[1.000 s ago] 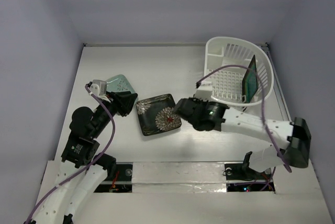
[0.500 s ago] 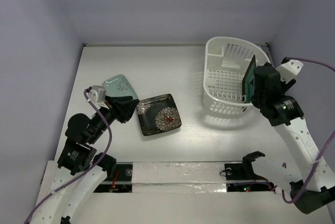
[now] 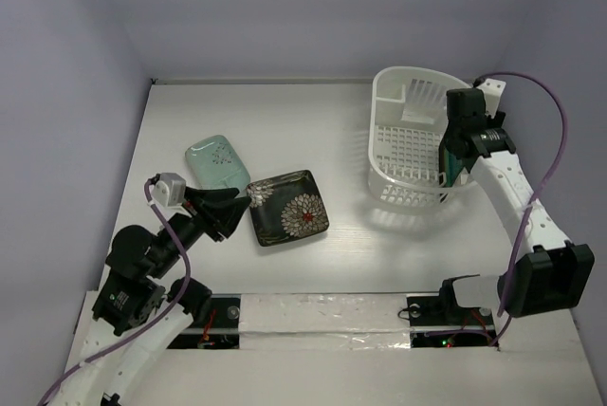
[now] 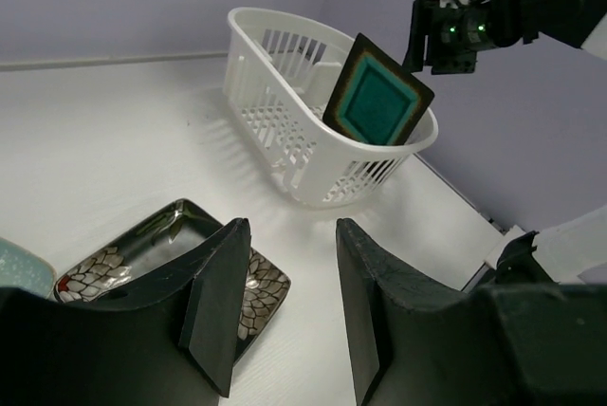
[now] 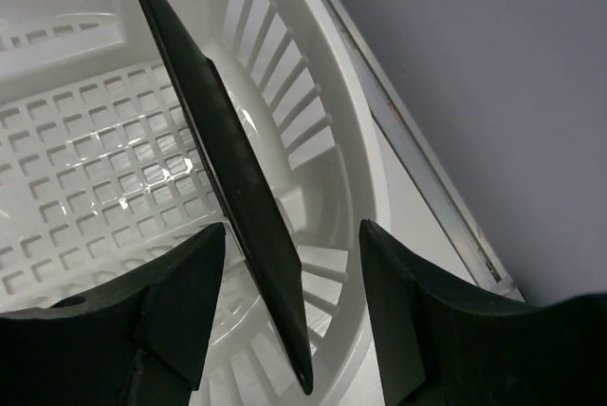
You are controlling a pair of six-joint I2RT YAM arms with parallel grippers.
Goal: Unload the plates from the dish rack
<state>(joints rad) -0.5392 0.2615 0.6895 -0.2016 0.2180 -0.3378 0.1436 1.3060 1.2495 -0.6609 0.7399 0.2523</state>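
The white dish rack (image 3: 377,140) stands at the back right. In it a teal-centred plate with a dark rim (image 3: 450,169) stands on edge against the right wall. My right gripper (image 3: 459,145) is open over that plate's top. In the right wrist view the plate (image 5: 237,169) runs edge-on between the two fingers, with a gap on each side. A dark flower-pattern plate (image 3: 287,207) and a pale mint plate (image 3: 216,159) lie flat on the table at the left. My left gripper (image 3: 228,212) hovers just left of the flower plate (image 4: 142,254), open and holding nothing.
The rack's slotted wall (image 5: 313,131) curves close around the right fingers. Just beyond it runs the table's right edge strip (image 5: 427,169) and the purple side wall. From the left wrist the rack (image 4: 256,22) and its plate (image 4: 379,102) show across bare white table.
My right arm left the flower plate, swung to the rack, opened, and now straddles the standing plate. My left arm drew back from the mint plate toward the near edge.
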